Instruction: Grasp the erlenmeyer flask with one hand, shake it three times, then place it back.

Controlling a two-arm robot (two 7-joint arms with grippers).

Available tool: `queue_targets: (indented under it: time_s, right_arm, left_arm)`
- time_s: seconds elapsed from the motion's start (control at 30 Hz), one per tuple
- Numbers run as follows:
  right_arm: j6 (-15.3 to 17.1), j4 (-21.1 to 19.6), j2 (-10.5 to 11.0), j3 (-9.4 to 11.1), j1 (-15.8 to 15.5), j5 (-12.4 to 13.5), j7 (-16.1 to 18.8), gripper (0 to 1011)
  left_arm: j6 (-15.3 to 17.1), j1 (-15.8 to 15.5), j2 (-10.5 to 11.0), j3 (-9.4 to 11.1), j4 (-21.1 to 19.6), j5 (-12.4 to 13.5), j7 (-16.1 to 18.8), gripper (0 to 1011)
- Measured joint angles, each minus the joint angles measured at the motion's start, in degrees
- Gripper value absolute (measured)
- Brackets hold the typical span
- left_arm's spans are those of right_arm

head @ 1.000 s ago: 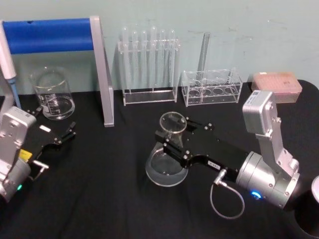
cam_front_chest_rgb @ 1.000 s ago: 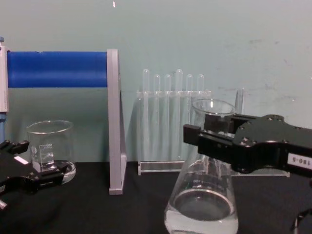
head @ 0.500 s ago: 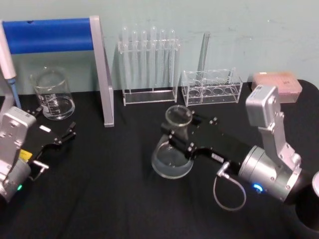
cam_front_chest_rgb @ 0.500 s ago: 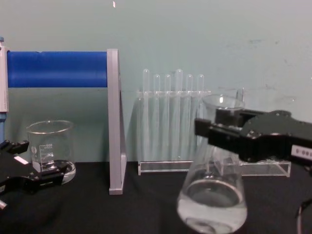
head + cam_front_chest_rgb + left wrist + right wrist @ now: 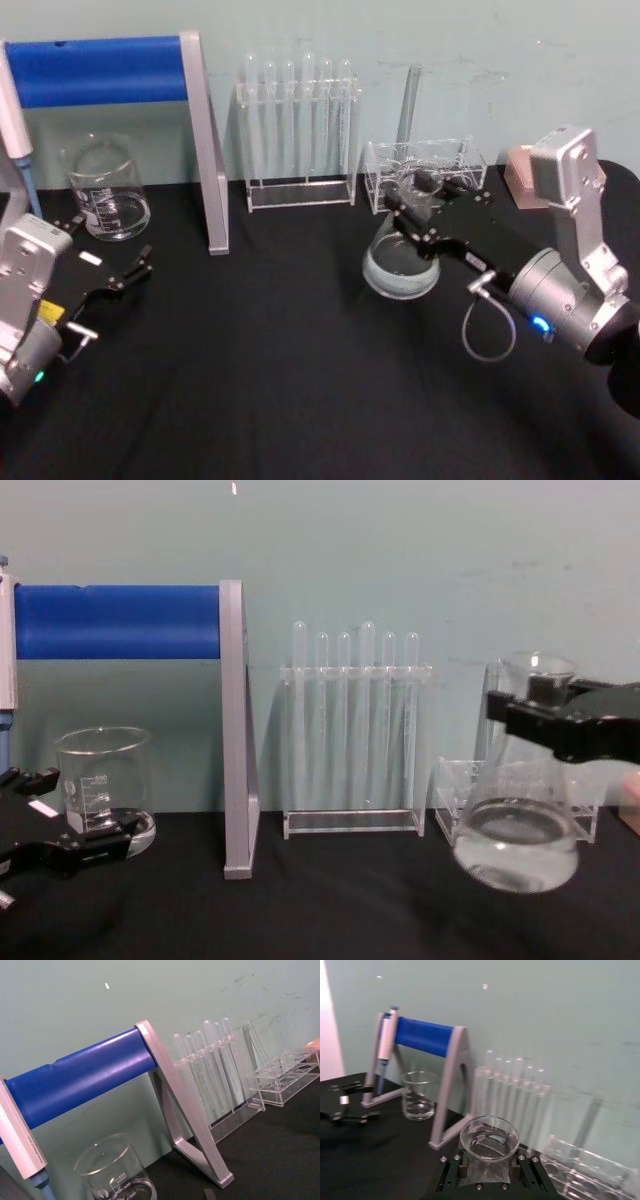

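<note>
The erlenmeyer flask [image 5: 401, 266] is clear glass with a little clear liquid in its wide base. It hangs tilted above the black table [image 5: 260, 380], in front of the low clear rack [image 5: 425, 172]. My right gripper [image 5: 424, 212] is shut on its neck just below the flared rim. From the chest, the flask [image 5: 516, 845] hangs clear of the table under the right gripper [image 5: 545, 720]. In the right wrist view, the flask's rim [image 5: 489, 1139] sits between the black fingers [image 5: 451, 1172]. My left gripper [image 5: 108, 247] rests open at the left, near the beaker [image 5: 105, 192].
A stand with a blue bar [image 5: 100, 70] and a grey leg [image 5: 210, 170] is at the back left, with a pipette [image 5: 18, 130] hanging on it. A test tube rack [image 5: 298, 130] stands at the back centre. A pink box [image 5: 522, 165] lies at the back right.
My right gripper has carried the flask from the middle of the table to the right, farther back and higher. It now hangs in front of the low rack. The left arm has not moved.
</note>
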Motion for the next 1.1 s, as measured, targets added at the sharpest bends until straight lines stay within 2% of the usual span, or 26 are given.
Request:
queue_targets:
  time_s: [0.43,0.63,0.83,1.1]
  right_arm:
    - [0.4,4.4,-2.2,4.5,2.2,-2.3,-3.1,457]
    - [0.6,5.4,-2.8,5.9,2.7,-3.2,-3.8,457]
    - [0.8,5.8,-3.5,6.8,2.8,-4.1,-3.8,457]
    - [1.2,4.8,-4.1,6.6,2.1,-4.3,-2.5,457]
  left_arm:
    - [0.0,0.0,0.0,0.0,0.0,0.0,0.0,1001]
    - [0.0,0.0,0.0,0.0,0.0,0.0,0.0,1001]
    - [0.0,0.0,0.0,0.0,0.0,0.0,0.0,1001]
    - [0.0,0.0,0.0,0.0,0.0,0.0,0.0,1001]
